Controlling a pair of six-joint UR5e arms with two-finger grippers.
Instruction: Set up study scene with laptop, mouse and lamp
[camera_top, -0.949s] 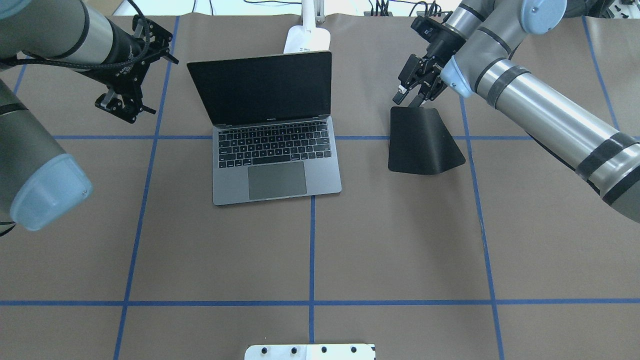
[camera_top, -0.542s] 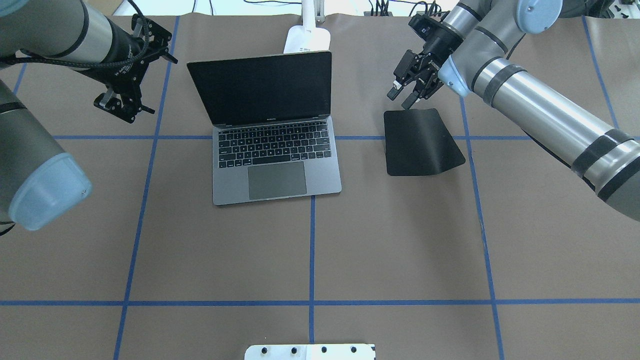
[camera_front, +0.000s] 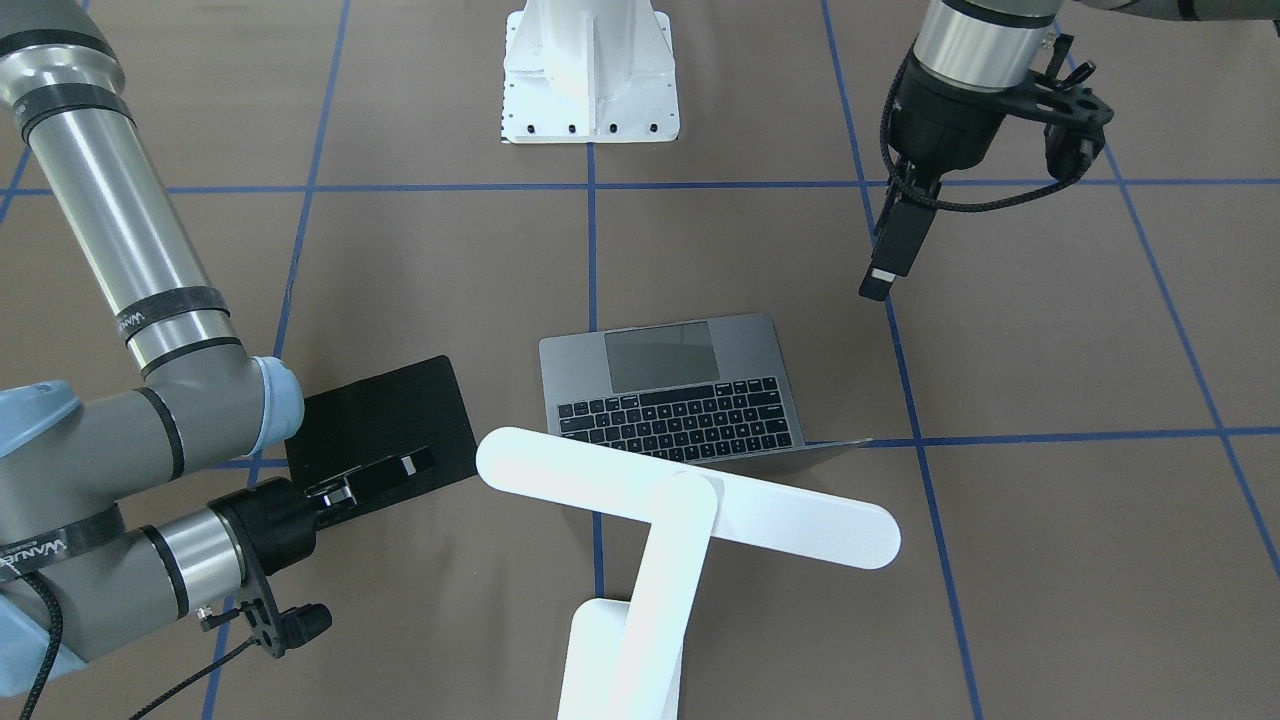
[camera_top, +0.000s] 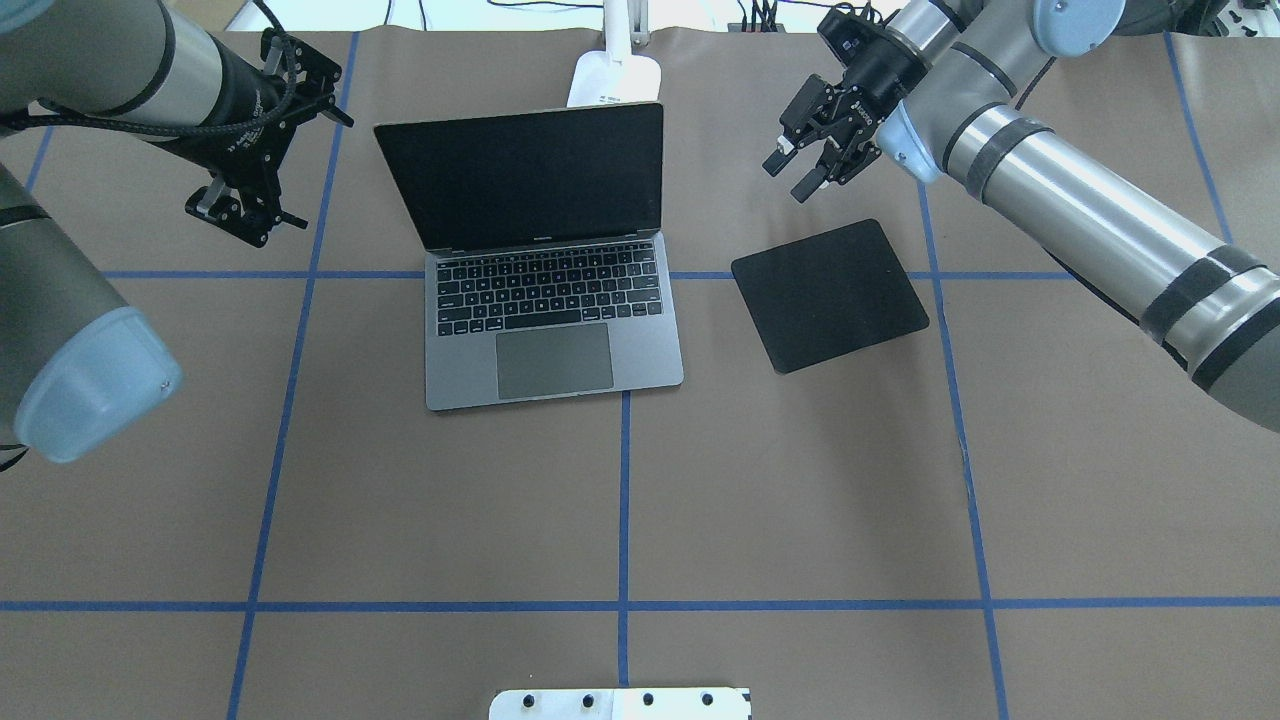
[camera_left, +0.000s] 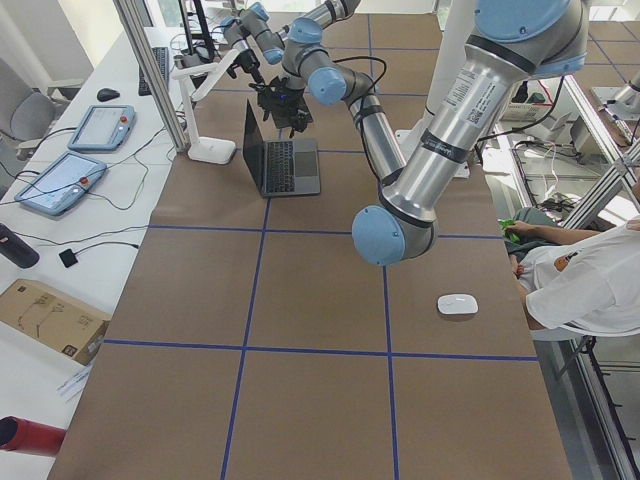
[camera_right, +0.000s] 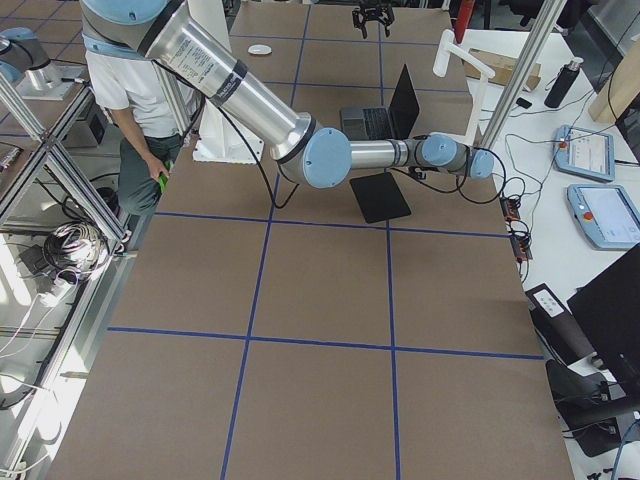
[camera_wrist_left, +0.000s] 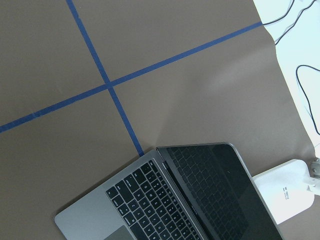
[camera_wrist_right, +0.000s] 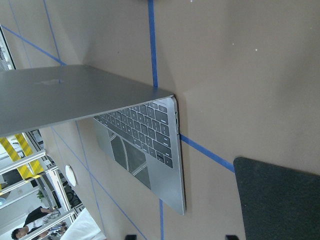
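The laptop (camera_top: 552, 262) stands open at the table's middle back, its screen dark; it also shows in the front view (camera_front: 680, 385). The lamp (camera_front: 690, 497) stands behind it, its bar head over the laptop's lid and its base (camera_top: 615, 78) at the back edge. The mouse (camera_left: 457, 304) lies far off near the robot's side of the table, out of the overhead view. My right gripper (camera_top: 790, 177) is open and empty, just behind a flat black pad (camera_top: 830, 295) that lies right of the laptop. My left gripper (camera_top: 242, 213) hangs open and empty left of the laptop.
The white bolted pedestal (camera_top: 620, 703) sits at the near edge. Blue tape lines cross the brown table cover. Tablets and cables lie past the lamp's side (camera_left: 75, 155). A person sits by the mouse's side (camera_left: 590, 280).
The black pad, held tilted up by my right gripper, was let go and now lies flat. The right gripper rose and drew back toward the far edge. The left arm barely moved.
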